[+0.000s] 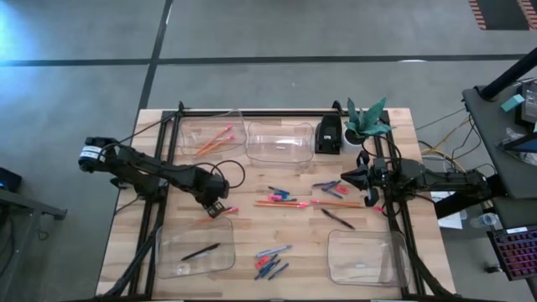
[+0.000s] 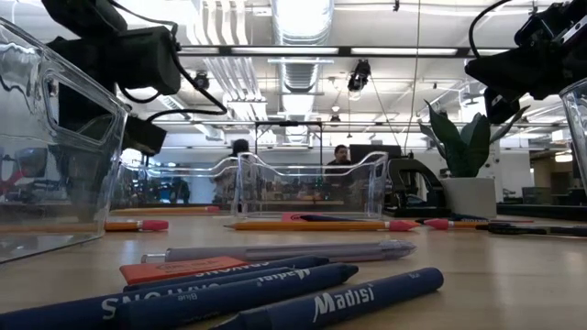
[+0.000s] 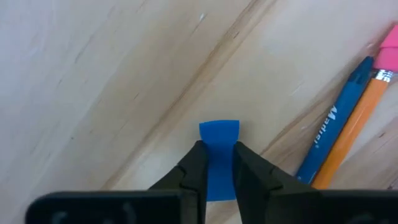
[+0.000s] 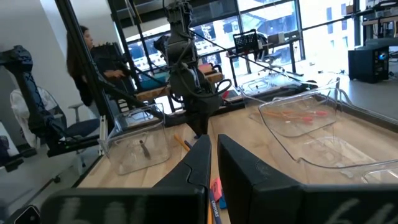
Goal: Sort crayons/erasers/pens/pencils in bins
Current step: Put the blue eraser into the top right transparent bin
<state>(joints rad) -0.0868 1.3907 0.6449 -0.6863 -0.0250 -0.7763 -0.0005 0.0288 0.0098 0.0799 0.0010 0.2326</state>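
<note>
The left end effector [image 3: 217,163] is pinched on a small blue eraser [image 3: 219,140] down on the desk [image 1: 252,231], a grip only the left wrist view reveals; from above it sits low near the front-left bin [image 1: 195,248], which holds one pen [image 1: 200,251]. Beside the eraser lie a blue crayon [image 3: 334,129] and an orange pencil [image 3: 354,127], touching each other. The right end effector [image 1: 346,179], fingers closed on nothing, hangs above the desk's right side. Bare wood lies around the eraser. Pencils [image 1: 215,139] rest in the back-left bin [image 1: 185,134].
</note>
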